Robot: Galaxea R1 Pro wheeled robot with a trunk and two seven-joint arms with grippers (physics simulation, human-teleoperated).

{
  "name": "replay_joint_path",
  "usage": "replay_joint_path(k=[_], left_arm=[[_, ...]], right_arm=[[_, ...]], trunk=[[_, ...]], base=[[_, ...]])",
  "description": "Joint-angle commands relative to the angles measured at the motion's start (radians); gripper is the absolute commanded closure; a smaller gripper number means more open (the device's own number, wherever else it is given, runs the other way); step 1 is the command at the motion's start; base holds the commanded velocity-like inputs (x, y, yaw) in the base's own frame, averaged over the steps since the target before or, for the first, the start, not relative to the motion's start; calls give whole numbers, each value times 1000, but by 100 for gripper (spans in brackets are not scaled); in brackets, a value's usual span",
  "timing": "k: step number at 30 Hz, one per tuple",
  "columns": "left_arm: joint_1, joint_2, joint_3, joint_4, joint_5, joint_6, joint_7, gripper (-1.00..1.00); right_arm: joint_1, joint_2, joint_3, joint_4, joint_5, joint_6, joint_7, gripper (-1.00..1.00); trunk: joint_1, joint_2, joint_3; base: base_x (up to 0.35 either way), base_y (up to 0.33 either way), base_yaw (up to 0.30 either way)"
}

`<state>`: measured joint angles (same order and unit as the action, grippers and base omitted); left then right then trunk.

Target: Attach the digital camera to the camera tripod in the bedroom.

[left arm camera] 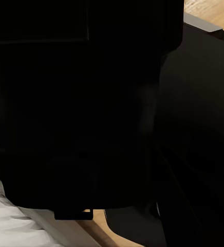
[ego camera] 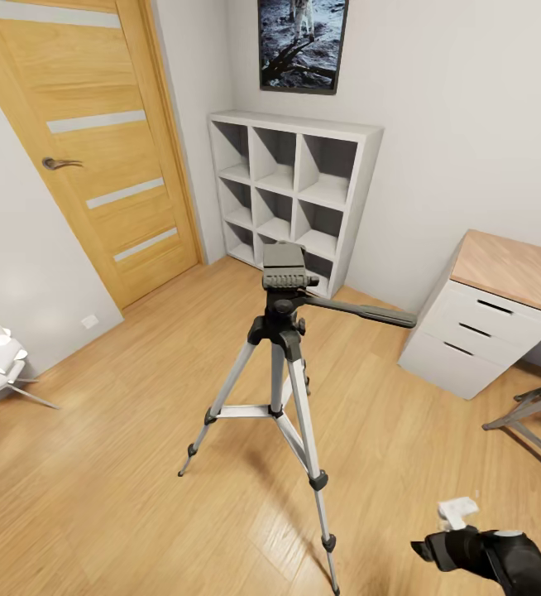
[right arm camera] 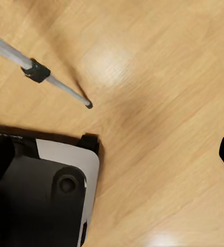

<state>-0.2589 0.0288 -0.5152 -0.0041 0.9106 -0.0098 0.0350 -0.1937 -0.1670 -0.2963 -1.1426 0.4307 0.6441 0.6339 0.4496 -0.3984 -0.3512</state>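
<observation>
Silver-legged camera tripod (ego camera: 280, 356) stands mid-floor, flat dark head bare, far-left of right gripper (ego camera: 436, 550), the nearer arm. Jaw state of both grippers: cannot tell.

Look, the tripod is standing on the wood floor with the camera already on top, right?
Not quite. The head view shows the tripod standing on the wood floor, but its flat head is bare: no camera is on it yet.

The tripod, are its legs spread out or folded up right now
Spread. The camera tripod stands upright on the wood floor, its three silver legs splayed apart and braced at mid-height, its flat head bare.
</observation>
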Motion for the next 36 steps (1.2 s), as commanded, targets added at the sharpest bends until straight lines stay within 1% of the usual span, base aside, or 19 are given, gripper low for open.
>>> replay_joint_path(k=[1,2,3,4,5,6,7,8,10,11,12,13,14,16,20,23,26,29,36], left_arm=[[0,0,-8,-1,5,-1,3,100],[0,0,-8,-1,5,-1,3,100],[0,0,-8,-1,5,-1,3,100],[0,-1,-8,-1,5,-1,3,100],[0,-1,-8,-1,5,-1,3,100],[0,-1,-8,-1,5,-1,3,100],[0,-1,-8,-1,5,-1,3,100],[0,-1,-8,-1,5,-1,3,100],[0,-1,-8,-1,5,-1,3,100],[0,-1,-9,-1,4,-1,3,100],[0,-1,-8,-1,4,-1,3,100],[0,-1,-9,-1,4,-1,3,100],[0,-1,-9,-1,4,-1,3,100],[0,-1,-9,0,4,-1,3,100],[0,-2,-9,1,3,-1,0,100],[0,-7,-9,1,2,0,-3,100],[0,-18,-9,2,3,3,-4,100],[0,-20,-9,2,3,4,-4,100],[0,-19,-9,2,4,4,-4,100]], right_arm=[[0,0,0,-121,-2,83,46,-100],[0,1,0,-169,-9,117,59,-100],[2,1,3,-251,-24,174,78,-100],[1,1,5,-309,-38,217,90,-100],[-36,1,9,-368,-54,272,101,-100],[-77,2,10,-382,-58,293,103,-100],[-101,3,11,-387,-59,304,104,-100],[-154,9,11,-393,-61,331,105,-100],[-204,17,12,-398,-62,364,108,-100],[-252,24,13,-401,-63,399,110,-100],[-345,56,48,-409,-64,403,111,-100],[-358,74,90,-410,-61,403,108,-100],[-363,83,116,-409,-59,403,107,-100],[-375,110,220,-409,-54,403,102,-100],[-381,128,300,-409,-51,403,100,-100],[-382,130,311,-410,-52,403,101,-100],[-383,131,318,-410,-52,403,101,-100],[-383,132,319,-410,-52,403,101,-100],[-383,138,328,-410,-52,403,102,-100]], trunk=[[0,-2,-2],[0,-2,-2],[0,-2,-2],[0,-2,-2],[0,-2,-2],[0,-2,-2],[0,-2,-2],[0,-2,-2],[0,-2,-2],[0,-2,-2],[0,-2,-2],[0,-2,-2],[0,-2,-2],[0,-2,-2],[0,-2,-2],[0,-2,-2],[0,-2,-2],[0,-2,-2],[0,-2,-2]], base=[[0,0,0],[0,0,0],[0,0,0],[0,0,0],[0,0,0],[0,0,0],[0,0,0],[0,0,0],[0,0,0],[0,0,0],[0,0,0],[0,0,0],[0,0,0],[0,0,0],[0,0,0],[-59,0,0],[-249,0,0],[-279,0,0],[-53,0,0]])
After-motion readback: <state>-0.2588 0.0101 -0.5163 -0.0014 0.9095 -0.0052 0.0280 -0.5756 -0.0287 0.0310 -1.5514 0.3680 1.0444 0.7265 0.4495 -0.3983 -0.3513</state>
